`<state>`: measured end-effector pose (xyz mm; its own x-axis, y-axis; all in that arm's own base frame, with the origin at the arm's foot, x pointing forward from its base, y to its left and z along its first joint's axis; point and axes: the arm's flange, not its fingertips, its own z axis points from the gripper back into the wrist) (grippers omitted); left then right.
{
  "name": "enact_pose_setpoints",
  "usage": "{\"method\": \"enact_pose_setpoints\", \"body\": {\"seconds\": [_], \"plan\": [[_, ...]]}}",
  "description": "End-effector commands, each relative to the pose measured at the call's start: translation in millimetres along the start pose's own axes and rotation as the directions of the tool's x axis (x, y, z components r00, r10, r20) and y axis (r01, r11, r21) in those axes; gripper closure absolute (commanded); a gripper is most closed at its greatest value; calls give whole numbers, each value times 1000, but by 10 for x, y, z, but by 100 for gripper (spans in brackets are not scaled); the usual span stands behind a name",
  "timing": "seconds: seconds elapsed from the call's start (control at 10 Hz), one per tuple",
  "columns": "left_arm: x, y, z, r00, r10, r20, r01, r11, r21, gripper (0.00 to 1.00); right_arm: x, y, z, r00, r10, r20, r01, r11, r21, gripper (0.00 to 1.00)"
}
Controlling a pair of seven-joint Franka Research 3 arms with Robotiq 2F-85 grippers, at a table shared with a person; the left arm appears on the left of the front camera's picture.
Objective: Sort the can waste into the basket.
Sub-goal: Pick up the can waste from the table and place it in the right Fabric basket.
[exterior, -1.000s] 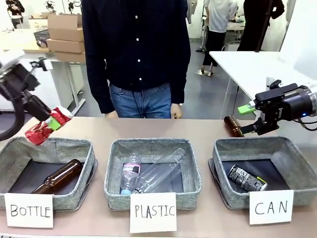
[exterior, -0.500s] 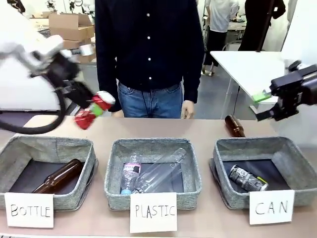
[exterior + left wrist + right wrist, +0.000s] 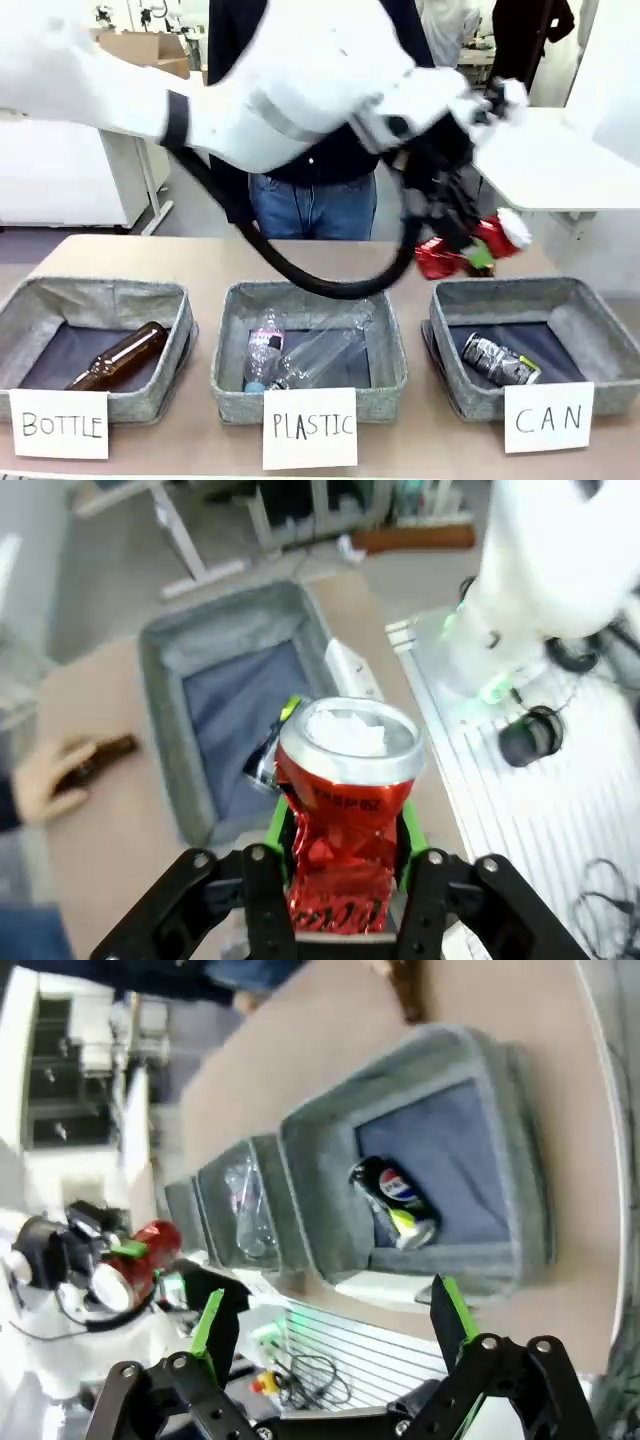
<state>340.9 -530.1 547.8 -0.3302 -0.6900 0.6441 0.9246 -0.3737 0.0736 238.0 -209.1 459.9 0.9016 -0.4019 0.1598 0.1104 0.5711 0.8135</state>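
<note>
My left gripper (image 3: 466, 250) is shut on the crushed red can (image 3: 452, 253), held in the air over the far edge of the grey basket (image 3: 590, 300) behind the "CAN" card (image 3: 547, 417). In the left wrist view the red can (image 3: 345, 800) sits between the green pads, with the basket (image 3: 175, 670) below it. The dark can (image 3: 498, 360) lies on the basket's lining and also shows as the dark can (image 3: 396, 1200) in the right wrist view. My right gripper (image 3: 330, 1325) is open and empty, high above the table, out of the front view.
The "PLASTIC" basket (image 3: 390, 340) holds clear bottles. The "BOTTLE" basket (image 3: 30, 300) holds a brown bottle (image 3: 120, 357). Another brown bottle (image 3: 100, 758) lies on the table beside a person's hand (image 3: 45, 780). My left arm (image 3: 280, 90) spans the table's far side.
My left arm has swung the red can from the left side across to above the CAN basket. The right arm has withdrawn out of the front view.
</note>
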Motion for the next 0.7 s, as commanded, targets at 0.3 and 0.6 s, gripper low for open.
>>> {"method": "enact_pose_setpoints", "body": {"seconds": [0.3,0.6], "plan": [[80,279,-781,999,-33,6,33,999,10,56,0,0,0,1000,0,0,0,1000,0,0],[8,523,-1069,1000,-17,22,17,1000,15,56,0,0,0,1000,0,0,0,1000,0,0]]}}
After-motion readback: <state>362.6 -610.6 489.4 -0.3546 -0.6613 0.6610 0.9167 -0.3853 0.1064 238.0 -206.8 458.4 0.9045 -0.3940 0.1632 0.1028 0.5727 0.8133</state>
